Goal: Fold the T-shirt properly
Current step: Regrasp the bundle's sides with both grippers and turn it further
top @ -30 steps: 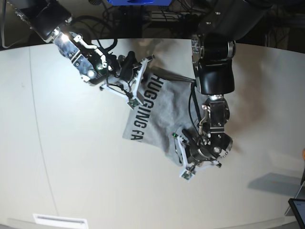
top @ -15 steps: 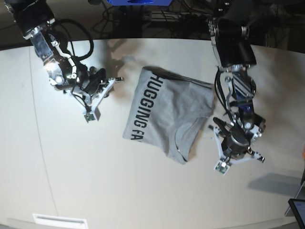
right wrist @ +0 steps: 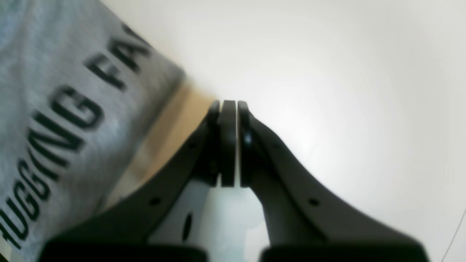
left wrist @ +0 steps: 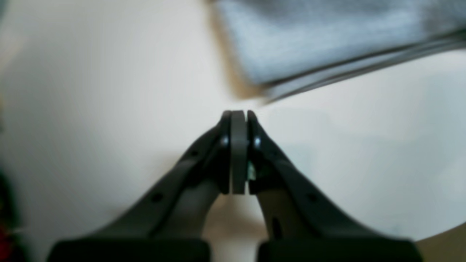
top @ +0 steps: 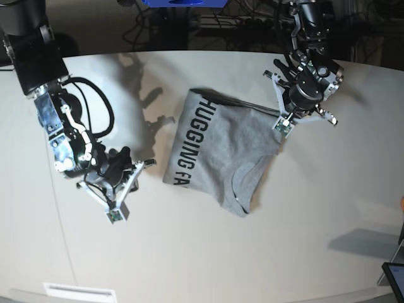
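My left gripper [left wrist: 239,115] is pressed shut on nothing, its two dark fingers [left wrist: 255,145] meeting flat against the thin grey pad between them. Just ahead of its tips and a little to their right lies the blurred edge of the T-shirt [left wrist: 320,40], a corner of heather-grey cloth with a dark seam line running along its lower border; my tips are near that corner but not touching it, with pale table [left wrist: 91,91] under them.

My right gripper [right wrist: 228,103] is likewise closed and empty, fingers [right wrist: 251,145] together over bare tabletop. The T-shirt spreads off to the left of these tips, printed side up, black block capitals reading "HUGGING FA" along its edge. Its nearest corner sits close beside my fingertips with a strip of shadow between cloth and gripper.

From the base view, the T-shirt [top: 221,151] lies folded into a rough, slightly skewed rectangle near the middle of the white table [top: 189,252], the lettering running down one long side and a curved hem or neckline showing at the lower corner. My left gripper [top: 283,125] hovers at the shirt's far upper corner; my right gripper [top: 117,213] is apart from the lettered edge, over the open table.
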You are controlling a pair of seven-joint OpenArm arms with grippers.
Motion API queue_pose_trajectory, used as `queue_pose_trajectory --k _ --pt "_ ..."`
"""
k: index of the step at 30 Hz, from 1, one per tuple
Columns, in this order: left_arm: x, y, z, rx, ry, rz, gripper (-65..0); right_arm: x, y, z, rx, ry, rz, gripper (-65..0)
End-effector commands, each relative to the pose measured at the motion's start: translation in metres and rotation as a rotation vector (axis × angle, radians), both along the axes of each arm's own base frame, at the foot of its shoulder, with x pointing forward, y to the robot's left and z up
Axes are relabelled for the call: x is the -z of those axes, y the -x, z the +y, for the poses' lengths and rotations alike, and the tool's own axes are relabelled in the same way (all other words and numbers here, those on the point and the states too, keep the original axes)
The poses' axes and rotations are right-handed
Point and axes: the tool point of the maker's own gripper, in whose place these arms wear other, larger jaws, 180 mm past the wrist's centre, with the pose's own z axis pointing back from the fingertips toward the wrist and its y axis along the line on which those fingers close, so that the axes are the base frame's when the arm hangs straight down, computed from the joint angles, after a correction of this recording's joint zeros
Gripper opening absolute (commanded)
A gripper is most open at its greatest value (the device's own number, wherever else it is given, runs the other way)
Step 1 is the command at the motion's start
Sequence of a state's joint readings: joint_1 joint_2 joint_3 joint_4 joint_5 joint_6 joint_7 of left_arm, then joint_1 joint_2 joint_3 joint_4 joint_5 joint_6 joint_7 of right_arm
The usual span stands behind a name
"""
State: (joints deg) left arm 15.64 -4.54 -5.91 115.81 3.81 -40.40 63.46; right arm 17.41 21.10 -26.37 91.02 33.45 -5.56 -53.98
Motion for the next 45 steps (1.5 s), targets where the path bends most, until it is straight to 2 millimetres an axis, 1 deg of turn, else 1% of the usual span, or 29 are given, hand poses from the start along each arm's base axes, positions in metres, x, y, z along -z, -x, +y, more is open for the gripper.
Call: queue_pose_trajectory --k 1,3,5,8,11,13,14,16,18,21,24,28,31,40,44,45 --pt "-0.006 0.0 0.003 -0.011 0.011 -0.017 -65.0 -0.016 -0.016 0.0 -0.001 -0.012 -0.06 -63.7" --pt "-0.005 0.004 0.0 -0.021 0.073 -0.017 -65.0 -0.019 -0.027 0.001 -0.011 -0.015 -0.081 -63.5" --pt "-0.001 0.012 -0.001 -0.032 0.112 -0.002 -65.0 -0.018 -0.036 0.005 -0.024 -0.021 -0.087 -63.5" --pt "0.003 0.017 -0.006 -0.025 0.124 0.012 -65.0 -0.016 -0.048 0.008 -0.023 -0.034 -0.096 -63.5" --pt "0.004 0.017 -0.008 -0.026 0.131 0.013 -65.0 -0.009 -0.053 0.022 -0.079 -0.027 -0.096 -63.5" --pt "0.004 0.016 -0.008 -0.027 0.133 0.013 -65.0 0.0 -0.053 0.029 -0.122 -0.008 -0.088 -63.5" --pt "0.005 0.015 -0.007 -0.03 0.134 0.015 -65.0 0.003 -0.053 0.039 -0.15 -0.006 -0.088 -63.5" --pt "0.007 0.015 -0.005 -0.036 0.136 0.016 -65.0 0.016 -0.052 0.049 -0.186 0.013 -0.065 -63.5" --pt "0.006 0.01 -0.006 -0.035 0.138 0.008 -65.0 0.028 -0.049 0.053 -0.219 0.036 -0.046 -63.5" --pt "0.009 0.005 -0.005 -0.039 0.144 0.012 -65.0 0.034 -0.046 0.065 -0.26 0.05 -0.045 -63.5" --pt "0.013 0.0 -0.006 -0.042 0.152 0.017 -65.0 0.036 -0.044 0.07 -0.281 0.062 -0.042 -63.5" --pt "0.02 -0.01 -0.005 -0.054 0.168 0.029 -65.0 0.041 -0.04 0.07 -0.283 0.063 -0.029 -63.5" --pt "0.025 -0.017 -0.004 -0.061 0.178 0.035 -65.0 0.049 -0.032 0.068 -0.284 0.071 0.001 -63.7" --pt "0.027 -0.041 -0.003 -0.073 0.2 0.027 -65.0 0.06 -0.021 0.065 -0.28 0.072 0.031 -63.7" --pt "0.026 -0.052 -0.003 -0.076 0.208 0.02 -65.0 0.069 -0.013 0.064 -0.28 0.071 0.053 -63.8" --pt "0.027 -0.054 -0.002 -0.077 0.209 0.021 -65.0 0.072 -0.011 0.058 -0.275 0.079 0.06 -63.8"
